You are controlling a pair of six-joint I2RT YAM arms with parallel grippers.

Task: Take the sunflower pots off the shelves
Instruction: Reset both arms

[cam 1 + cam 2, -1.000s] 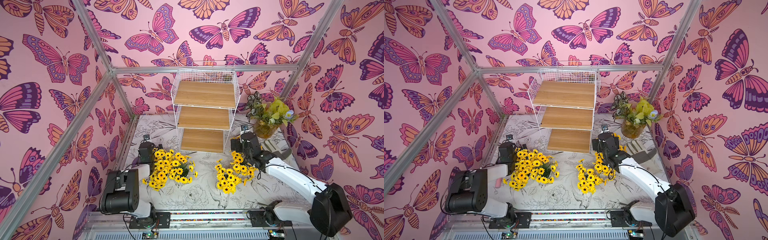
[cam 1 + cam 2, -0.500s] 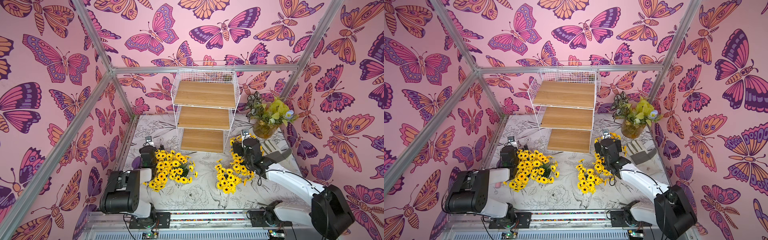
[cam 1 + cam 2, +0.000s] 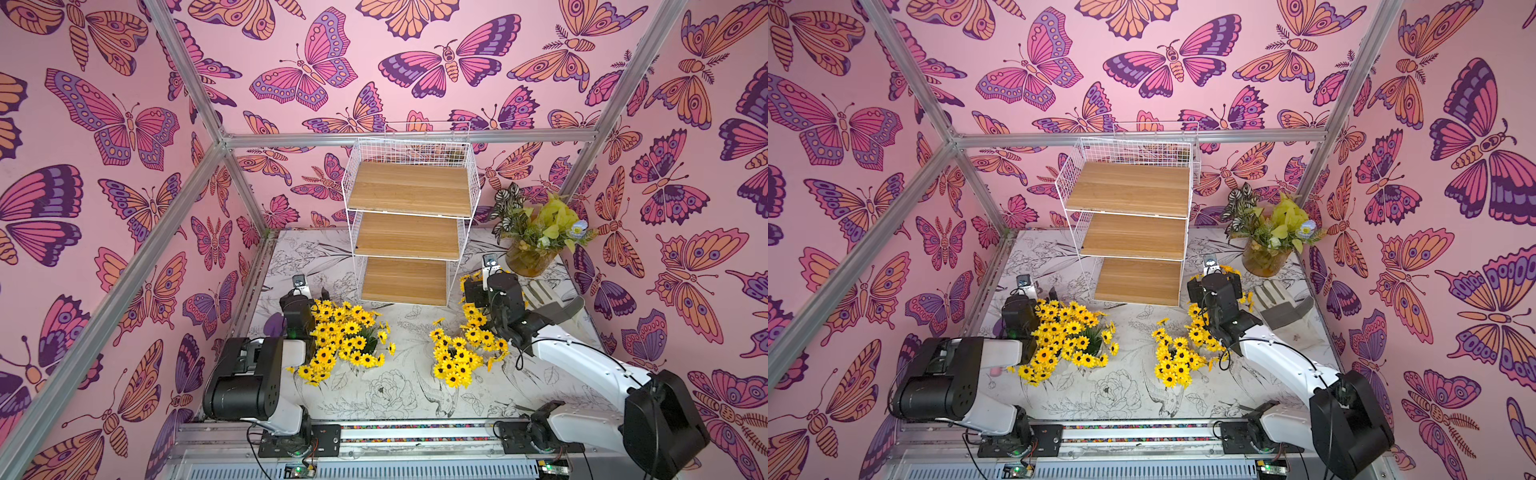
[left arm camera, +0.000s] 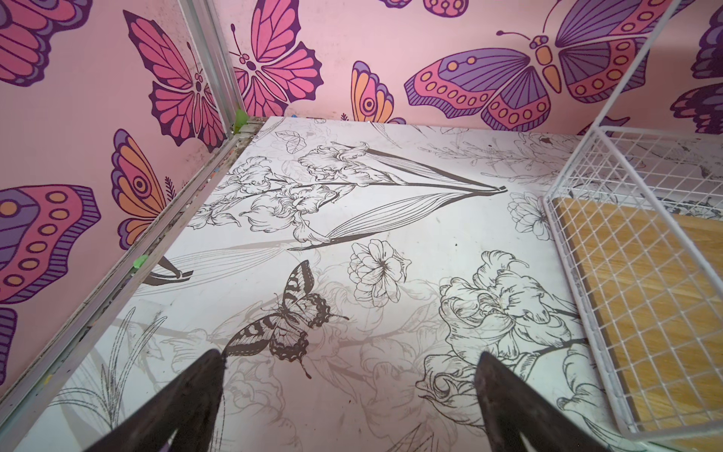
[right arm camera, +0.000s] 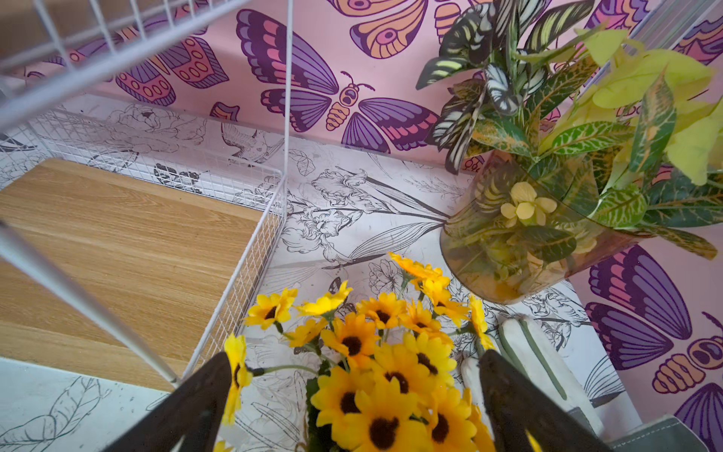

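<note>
Your sunflower pots (image 3: 345,336) are on the desk (image 3: 395,399), in front of the shelves (image 3: 409,232), whose three wooden boards show plain wood in both top views. The flowers lie in two yellow clusters. The left cluster (image 3: 1067,332) sits just off the front left corner of the rack, close against your left arm. The right cluster (image 3: 1177,353) sits off the front right corner and stretches back along your right arm towards the amber vase (image 3: 528,262). The white pots themselves are mostly buried under the blooms, so you cannot count them reliably from above.

Your left gripper (image 4: 351,356) has its fingers spread wide with only the printed desk surface between them. It sits low over the desk, beside the rack's wire side and bottom board.

Your right gripper (image 5: 354,356) is also spread wide, and a bunch of sunflowers (image 5: 371,352) rises between its two fingers. The fingers look clear of the blooms on both sides, though the pot under that bunch is hidden in the wrist view. That bunch stands between the rack's right side and the vase, and a pale work glove (image 3: 1279,307) lies on the desk just beside it.
</note>
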